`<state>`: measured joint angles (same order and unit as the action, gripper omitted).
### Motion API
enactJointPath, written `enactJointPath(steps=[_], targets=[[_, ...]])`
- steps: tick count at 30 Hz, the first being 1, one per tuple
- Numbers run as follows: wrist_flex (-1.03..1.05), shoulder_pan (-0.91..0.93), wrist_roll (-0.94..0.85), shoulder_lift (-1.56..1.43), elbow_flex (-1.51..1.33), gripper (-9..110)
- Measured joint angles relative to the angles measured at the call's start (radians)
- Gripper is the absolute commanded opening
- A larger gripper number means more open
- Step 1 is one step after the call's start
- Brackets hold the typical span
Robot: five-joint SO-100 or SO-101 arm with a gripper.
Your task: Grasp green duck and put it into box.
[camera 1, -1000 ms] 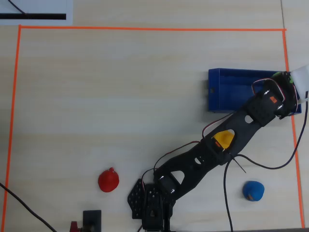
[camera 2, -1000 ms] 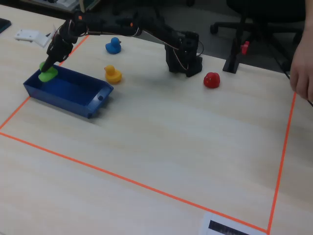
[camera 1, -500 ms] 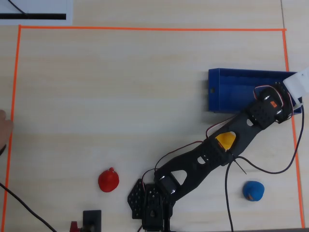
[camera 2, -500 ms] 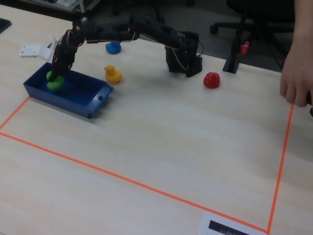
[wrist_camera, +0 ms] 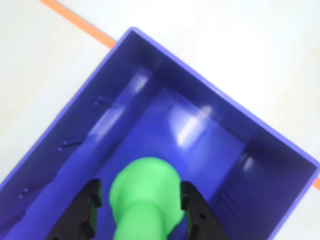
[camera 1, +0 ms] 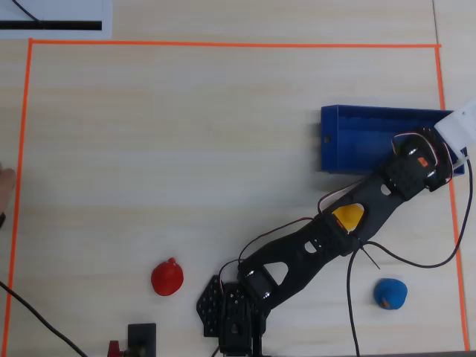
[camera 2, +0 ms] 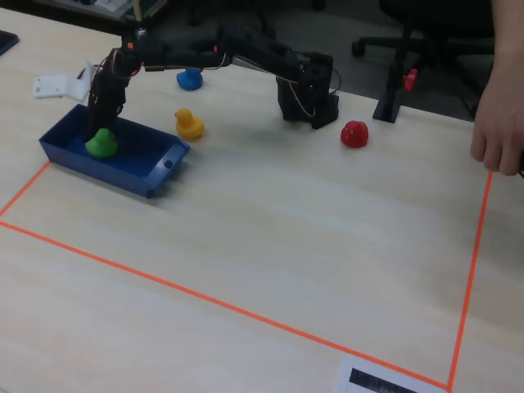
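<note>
The green duck (wrist_camera: 145, 195) lies inside the dark blue box (wrist_camera: 165, 67), on its floor near one end. In the fixed view the duck (camera 2: 101, 143) rests in the left part of the box (camera 2: 139, 176). My gripper (wrist_camera: 140, 189) straddles the duck with the jaws parted. A strip of blue floor shows between the left finger (wrist_camera: 92, 200) and the duck, while the right finger is at the duck's edge. In the fixed view the gripper (camera 2: 100, 123) reaches down into the box over the duck. In the overhead view the arm covers the duck, and only the box (camera 1: 357, 137) shows.
A yellow duck (camera 2: 189, 124) stands just behind the box, partly under the arm in the overhead view (camera 1: 348, 216). A blue duck (camera 1: 390, 293) and a red toy (camera 1: 167, 277) lie near the arm's base. A person's hand (camera 2: 499, 123) is at the right edge. Orange tape (camera 1: 223, 44) marks the work area.
</note>
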<state>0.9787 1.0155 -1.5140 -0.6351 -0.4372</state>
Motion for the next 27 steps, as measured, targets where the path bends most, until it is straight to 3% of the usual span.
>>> enactJointPath(steps=[4, 7, 13, 20, 27], targets=[[0.0, 0.0, 0.0, 0.0, 0.0, 16], [0.0, -0.009, -0.006, -0.026, 0.0, 0], [-0.011, -0.094, -0.064, -0.321, -0.104, 0], [0.014, -0.316, -0.048, -0.854, -0.549, 0], [0.026, -0.578, 0.032, -1.442, -1.175, 0]])
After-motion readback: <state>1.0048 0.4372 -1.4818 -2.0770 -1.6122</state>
